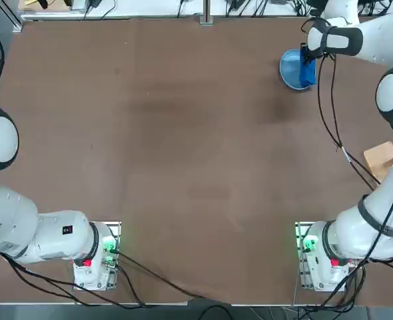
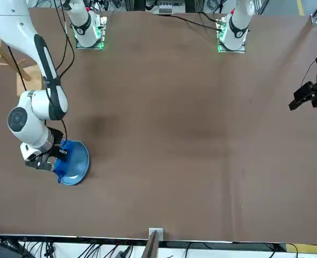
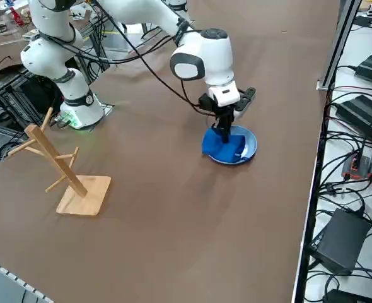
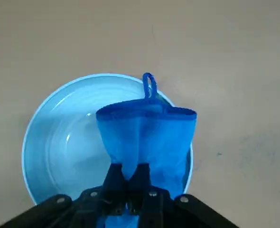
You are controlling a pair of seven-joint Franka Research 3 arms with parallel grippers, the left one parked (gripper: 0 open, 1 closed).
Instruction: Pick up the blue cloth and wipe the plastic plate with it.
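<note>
Blue cloth (image 4: 166, 152) lies over one side of plastic plate (image 4: 78, 137), partly past rim. Its long axis runs from fingertips outward to hem; loop (image 4: 149, 86) at hem end points away from right gripper (image 4: 129, 167). Fingers almost together, clamped on cloth, fabric bunched between them. Plate rests on table (image 3: 173, 240), near its far edge, at robot's right.
</note>
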